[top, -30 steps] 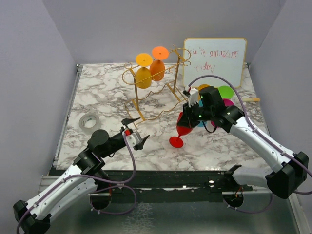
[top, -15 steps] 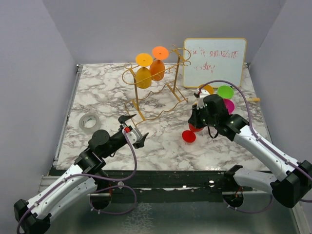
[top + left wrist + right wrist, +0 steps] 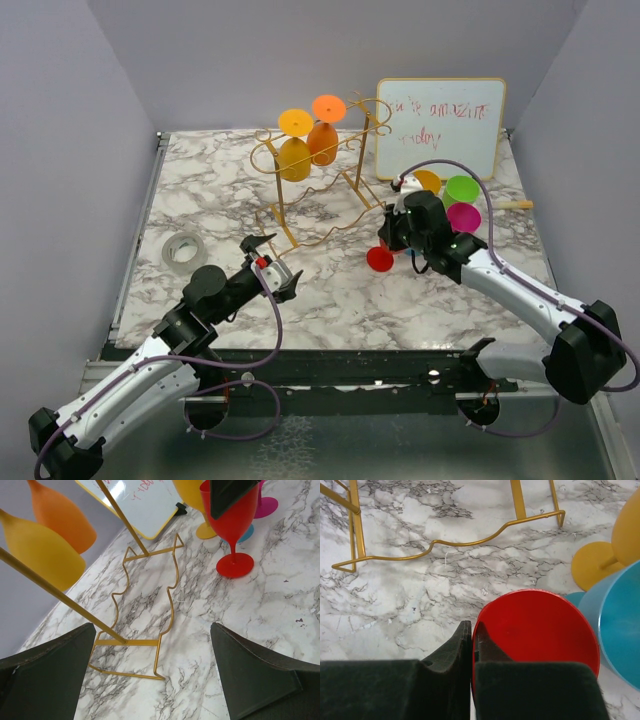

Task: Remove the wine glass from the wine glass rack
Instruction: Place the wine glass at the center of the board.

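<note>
Left claw (image 3: 271,263): released, empty, just in front of the rack (image 3: 60,595).
Right claw (image 3: 472,630): grasping the red wine glass (image 3: 535,625) by its rim, right of rack.

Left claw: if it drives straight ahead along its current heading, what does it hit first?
Most likely the wine glass rack: its frame stands ahead of the open left claw. The red glass stands off to the right, outside that line. Depth is unclear.
</note>
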Controlling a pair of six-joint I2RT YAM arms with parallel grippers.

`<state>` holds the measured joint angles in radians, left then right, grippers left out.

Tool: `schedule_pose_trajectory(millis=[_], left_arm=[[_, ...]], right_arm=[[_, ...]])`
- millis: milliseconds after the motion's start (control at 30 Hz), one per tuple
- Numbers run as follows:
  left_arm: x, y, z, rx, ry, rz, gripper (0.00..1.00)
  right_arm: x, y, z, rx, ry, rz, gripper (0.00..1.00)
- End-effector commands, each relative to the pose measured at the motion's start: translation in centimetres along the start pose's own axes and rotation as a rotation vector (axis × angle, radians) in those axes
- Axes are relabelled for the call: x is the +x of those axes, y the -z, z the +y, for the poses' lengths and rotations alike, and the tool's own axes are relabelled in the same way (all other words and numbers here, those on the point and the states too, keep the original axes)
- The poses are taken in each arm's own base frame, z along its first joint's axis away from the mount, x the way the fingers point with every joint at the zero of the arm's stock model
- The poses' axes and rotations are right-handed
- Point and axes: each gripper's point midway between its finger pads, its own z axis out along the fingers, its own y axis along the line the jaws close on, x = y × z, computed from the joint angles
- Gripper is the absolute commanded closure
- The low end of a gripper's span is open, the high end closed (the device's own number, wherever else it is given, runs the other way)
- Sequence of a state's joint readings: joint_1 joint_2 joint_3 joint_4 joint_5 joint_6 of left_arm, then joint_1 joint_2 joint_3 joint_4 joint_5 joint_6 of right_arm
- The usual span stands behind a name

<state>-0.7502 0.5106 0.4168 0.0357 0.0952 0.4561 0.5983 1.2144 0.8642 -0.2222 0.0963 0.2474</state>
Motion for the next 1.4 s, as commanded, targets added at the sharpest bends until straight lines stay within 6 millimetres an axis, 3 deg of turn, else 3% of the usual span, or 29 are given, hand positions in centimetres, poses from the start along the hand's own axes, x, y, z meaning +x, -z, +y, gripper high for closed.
schedule_pose_trajectory(millis=[0,300,533,1000,1167,1367], left_arm=[[-0.8,0.2,0.8,-0.032,0.006,-0.012,0.01],[-0.8,0.2,0.7,-0.027,0.003,-0.016,0.01],[-0.6,0.0,0.4,-0.012,0.002,-0.014,0.01],[-0.8,0.1,0.7,-0.023,0.0,-0.021,0.01],[-0.7,0.2,0.7,-0.025,-0.002,-0.022,0.01],[-0.8,0.3,0.8,-0.032,-0.004,-0.023,0.01]], right_arm=[[-3.1,-0.9,0.1,0.023,0.036,-0.079,0.99],[-2.9,-1.1,1.8,-0.076,0.081,-0.044,0.99],[-2.8,-1.9,2.0,-0.017,0.159,-0.019,0.99],[-2.3,-3.5,-0.2,0.17,0.168,0.019,0.92],[-0.5,-4.3,0.8,0.12,0.158,0.13,0.91],[-0.7,-4.5,0.9,0.124,0.144,0.125,0.83]])
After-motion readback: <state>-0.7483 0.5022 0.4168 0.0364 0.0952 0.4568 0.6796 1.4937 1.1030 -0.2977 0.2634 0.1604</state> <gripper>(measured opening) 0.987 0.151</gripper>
